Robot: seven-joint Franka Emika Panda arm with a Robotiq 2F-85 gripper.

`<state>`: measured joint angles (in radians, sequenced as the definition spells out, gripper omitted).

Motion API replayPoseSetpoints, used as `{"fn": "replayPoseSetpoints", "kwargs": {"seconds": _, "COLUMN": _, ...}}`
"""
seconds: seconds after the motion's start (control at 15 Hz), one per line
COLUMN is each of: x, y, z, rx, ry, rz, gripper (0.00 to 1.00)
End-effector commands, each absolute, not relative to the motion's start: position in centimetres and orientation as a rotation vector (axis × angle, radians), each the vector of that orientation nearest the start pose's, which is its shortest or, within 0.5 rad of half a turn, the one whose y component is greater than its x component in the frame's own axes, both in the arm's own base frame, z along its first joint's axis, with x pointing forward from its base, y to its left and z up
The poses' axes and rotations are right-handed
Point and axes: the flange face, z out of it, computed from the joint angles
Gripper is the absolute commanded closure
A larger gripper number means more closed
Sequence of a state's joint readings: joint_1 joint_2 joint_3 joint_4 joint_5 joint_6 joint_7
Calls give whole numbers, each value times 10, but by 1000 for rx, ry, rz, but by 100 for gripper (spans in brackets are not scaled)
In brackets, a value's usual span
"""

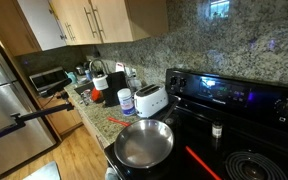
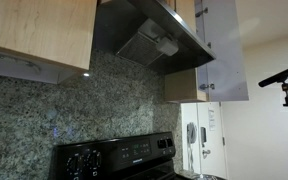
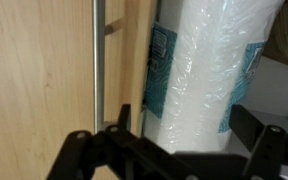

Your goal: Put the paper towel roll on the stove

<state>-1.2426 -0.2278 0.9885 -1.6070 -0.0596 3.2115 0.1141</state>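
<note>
Item 1, views. Only the wrist view shows the paper towel roll (image 3: 199, 80). It is white, in shiny plastic wrap with teal print, and runs the full height of the frame. It stands just beside a pale wooden cabinet door (image 3: 39, 70) that has a metal bar handle (image 3: 97, 60). My jaws stand wide apart with the roll between them. Whether either one touches the wrap I cannot tell. I cannot make out the roll in either exterior view.

Both exterior views show the stove (image 1: 239, 140), (image 2: 114, 158). 1 shows its black glass top, ringed burners and blue-lit back panel. The other shows the back panel only, with the range hood (image 2: 149, 40) above it.

Item 2, containers. 1 round silver frying pan (image 1: 144, 143) sits at the end of the stove nearest the desk (image 1: 109, 120), and its inside shows bare metal. A red utensil (image 1: 202, 163) and a small shaker (image 1: 217, 130) lie on the glass top.

Item 3, surface and room. The desk is speckled granite and carries a white toaster (image 1: 150, 100) and a small white canister (image 1: 125, 100) with a blue label. More clutter behind them is too small to identify. The backsplash (image 2: 94, 100) is of matching granite. There are wooden wall cabinets (image 2: 34, 30), a steel fridge (image 1: 9, 90) and a wood floor (image 1: 69, 152).
</note>
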Motion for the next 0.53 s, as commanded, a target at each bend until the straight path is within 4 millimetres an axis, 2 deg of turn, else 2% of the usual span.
{"fn": "replayPoseSetpoints", "kwargs": {"seconds": 0.0, "x": 525, "y": -20, "z": 871, "rx": -2265, "ry": 128, "rz": -2608, "gripper": 0}}
{"fn": "replayPoseSetpoints", "kwargs": {"seconds": 0.47, "x": 559, "y": -7, "z": 873, "rx": -2398, "ry": 158, "rz": -2484, "gripper": 0}}
